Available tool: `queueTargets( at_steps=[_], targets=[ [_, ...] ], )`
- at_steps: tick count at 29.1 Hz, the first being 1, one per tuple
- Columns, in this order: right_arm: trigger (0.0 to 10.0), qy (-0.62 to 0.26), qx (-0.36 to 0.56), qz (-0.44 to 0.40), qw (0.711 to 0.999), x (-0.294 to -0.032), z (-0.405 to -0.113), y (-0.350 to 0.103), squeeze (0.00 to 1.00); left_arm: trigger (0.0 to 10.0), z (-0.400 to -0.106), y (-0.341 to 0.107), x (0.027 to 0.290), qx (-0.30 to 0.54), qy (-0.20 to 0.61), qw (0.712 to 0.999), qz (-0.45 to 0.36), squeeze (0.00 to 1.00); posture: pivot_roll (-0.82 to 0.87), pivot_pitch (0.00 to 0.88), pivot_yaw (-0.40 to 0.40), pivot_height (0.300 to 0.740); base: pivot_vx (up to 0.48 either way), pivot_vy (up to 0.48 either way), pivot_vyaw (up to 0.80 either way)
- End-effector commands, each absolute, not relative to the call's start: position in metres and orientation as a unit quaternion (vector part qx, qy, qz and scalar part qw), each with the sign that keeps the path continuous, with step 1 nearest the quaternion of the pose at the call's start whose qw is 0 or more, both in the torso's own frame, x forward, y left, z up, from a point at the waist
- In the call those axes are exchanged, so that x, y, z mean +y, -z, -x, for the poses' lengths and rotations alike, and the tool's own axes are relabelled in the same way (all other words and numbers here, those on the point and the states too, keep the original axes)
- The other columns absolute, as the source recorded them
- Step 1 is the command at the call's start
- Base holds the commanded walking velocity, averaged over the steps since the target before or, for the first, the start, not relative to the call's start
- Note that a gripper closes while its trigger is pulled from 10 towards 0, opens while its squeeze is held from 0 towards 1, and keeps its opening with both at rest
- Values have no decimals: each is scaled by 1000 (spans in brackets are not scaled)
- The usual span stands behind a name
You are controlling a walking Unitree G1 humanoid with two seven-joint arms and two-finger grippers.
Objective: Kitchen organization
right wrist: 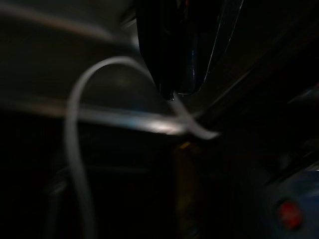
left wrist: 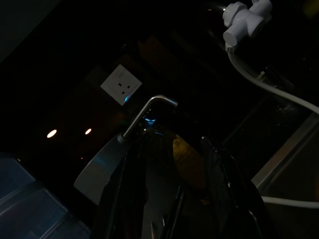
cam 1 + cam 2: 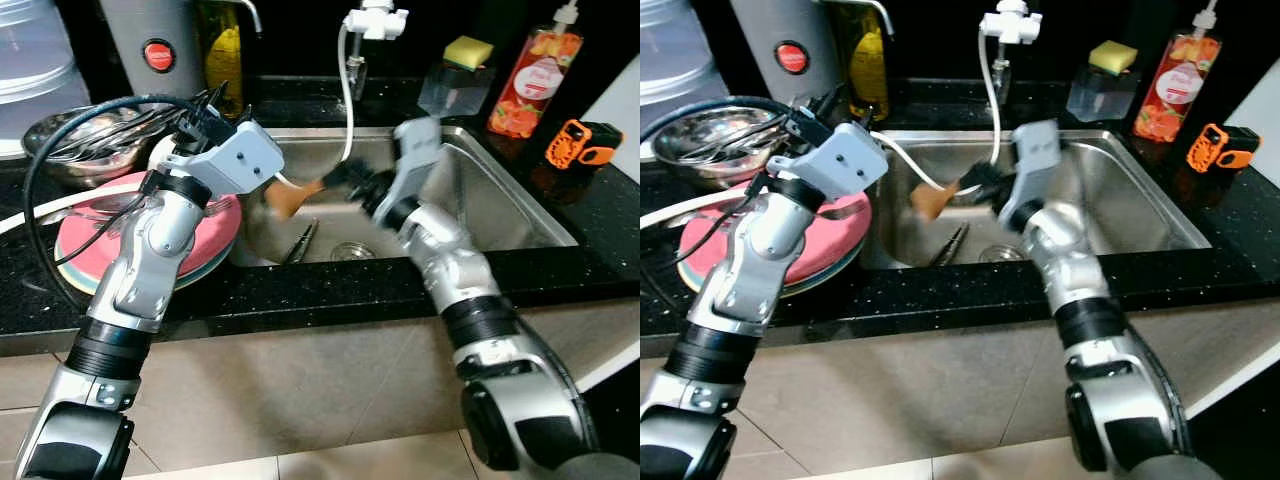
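Observation:
My right gripper reaches over the steel sink and is shut on a wooden utensil whose brown end points left above the basin. In the blurred right wrist view its dark fingers sit pressed together, with the white hose behind them. My left gripper hovers open above a stack of pink and green plates, pointing at the back wall. In the left wrist view its fingers stand apart, with nothing between them.
Metal tongs lie in the sink near the drain. A steel bowl of whisks stands at the back left. A soap bottle, a sponge holder and an orange gadget line the right counter.

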State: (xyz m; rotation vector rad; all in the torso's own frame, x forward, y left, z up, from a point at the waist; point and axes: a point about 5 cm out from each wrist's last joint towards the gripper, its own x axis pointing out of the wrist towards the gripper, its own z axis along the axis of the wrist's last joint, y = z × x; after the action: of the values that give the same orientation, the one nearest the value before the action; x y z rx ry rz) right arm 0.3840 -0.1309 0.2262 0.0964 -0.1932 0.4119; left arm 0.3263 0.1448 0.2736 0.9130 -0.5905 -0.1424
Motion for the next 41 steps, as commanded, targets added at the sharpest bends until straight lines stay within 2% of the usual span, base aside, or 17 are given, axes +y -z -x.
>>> queueTargets(
  at_steps=[1,3,5,10,16,23,29,31,34,35,39,41],
  targets=[
    [10000,-161,-105,-36,981,-147,-385,-230,0,10000,-325,-273,143,-281,71,851,-437,0,265,0,-73,740,0,0,0],
    [10000,-119,-78,61,988,-155,-388,-219,0,10000,-326,-273,142,-281,73,851,-437,0,264,0,-73,740,0,0,0],
    [10000,-107,-63,105,987,-156,-389,-213,0,10000,-326,-273,142,-281,73,851,-437,0,264,0,-73,740,0,0,0],
    [10000,-111,-24,145,983,-156,-389,-196,0,10000,-326,-273,142,-281,72,851,-437,0,266,0,-75,740,0,0,0],
    [10000,-160,47,124,978,-158,-384,-174,0,10000,-324,-272,145,-278,69,852,-438,0,272,0,-84,740,0,0,0],
    [10000,-134,83,216,964,-176,-381,-156,0,10000,-323,-271,146,-277,67,852,-438,0,269,0,-86,740,0,0,0],
    [10000,-178,109,186,960,-168,-375,-146,0,10000,-323,-271,147,-276,66,853,-438,0,265,0,-85,740,0,0,0],
    [10000,-219,100,158,958,-156,-370,-145,0,10000,-323,-271,148,-274,65,853,-439,0,265,0,-85,740,0,0,0],
    [10000,-340,68,92,934,-118,-351,-147,0,10000,-325,-272,149,-274,64,852,-441,0,268,0,-82,740,0,0,0],
    [10000,-353,62,76,930,-113,-349,-149,0,10000,-325,-272,149,-274,65,852,-441,0,268,0,-82,740,0,0,0],
    [10000,-382,44,27,923,-100,-344,-157,0,10000,-325,-271,149,-273,65,852,-441,0,268,0,-81,740,0,0,0],
    [10000,-363,42,10,931,-102,-347,-160,0,10000,-326,-270,149,-272,66,853,-441,0,268,0,-81,740,0,0,0]
  ],
)
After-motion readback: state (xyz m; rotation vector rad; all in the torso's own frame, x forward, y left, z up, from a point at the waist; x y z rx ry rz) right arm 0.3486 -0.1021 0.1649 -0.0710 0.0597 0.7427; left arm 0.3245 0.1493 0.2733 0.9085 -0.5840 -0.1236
